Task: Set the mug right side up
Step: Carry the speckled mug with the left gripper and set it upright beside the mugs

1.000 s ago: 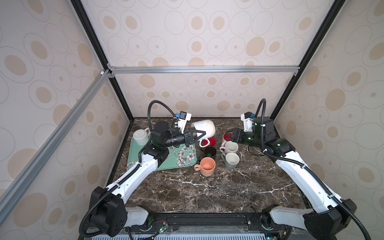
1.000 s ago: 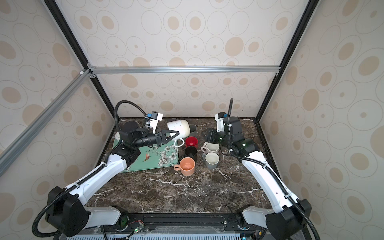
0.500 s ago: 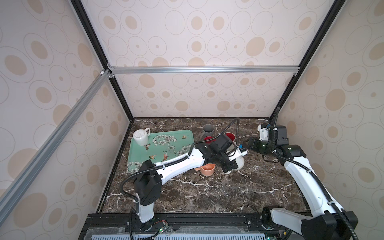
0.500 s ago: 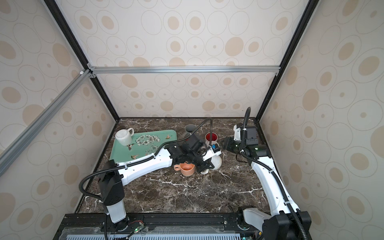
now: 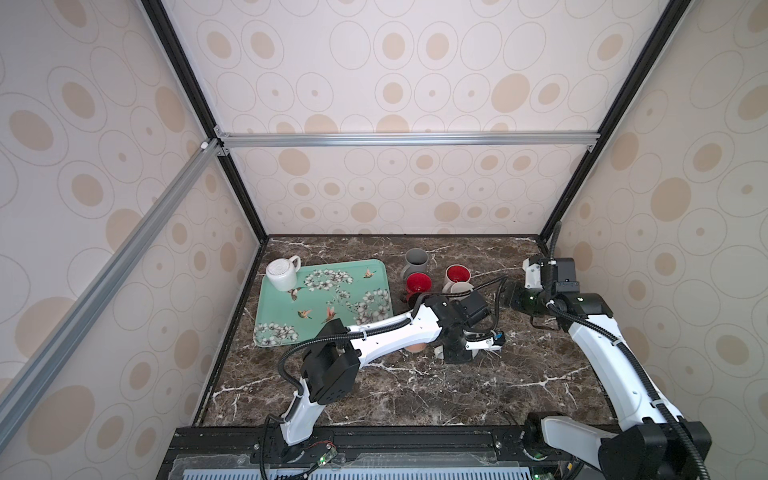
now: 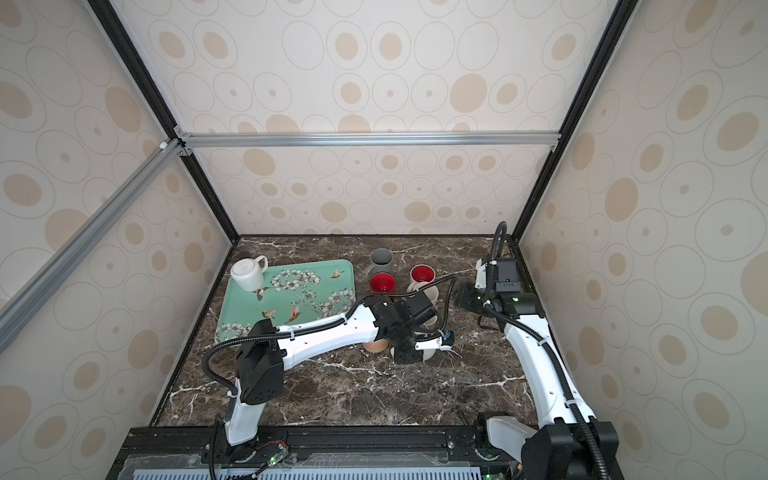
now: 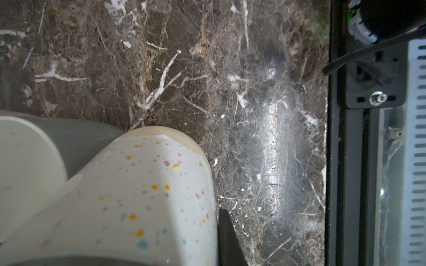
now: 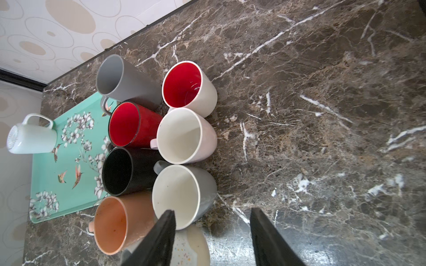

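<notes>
Centrally, the left gripper (image 5: 456, 354) reaches across the marble table (image 5: 415, 399). Its fingers (image 7: 228, 239) are pressed close on the speckled mug (image 7: 149, 195), one dark finger flat against the outer wall. This mug sits at the near end of a cluster of mugs (image 8: 179, 135), just beside the grey mug (image 8: 182, 195) and the orange mug (image 8: 110, 225); whether its mouth faces up cannot be told. The right gripper (image 8: 212, 213) hovers right of the cluster, fingers spread, holding nothing. A green tray (image 5: 274, 307) lies far left, bearing a white mug (image 5: 282, 272).
</notes>
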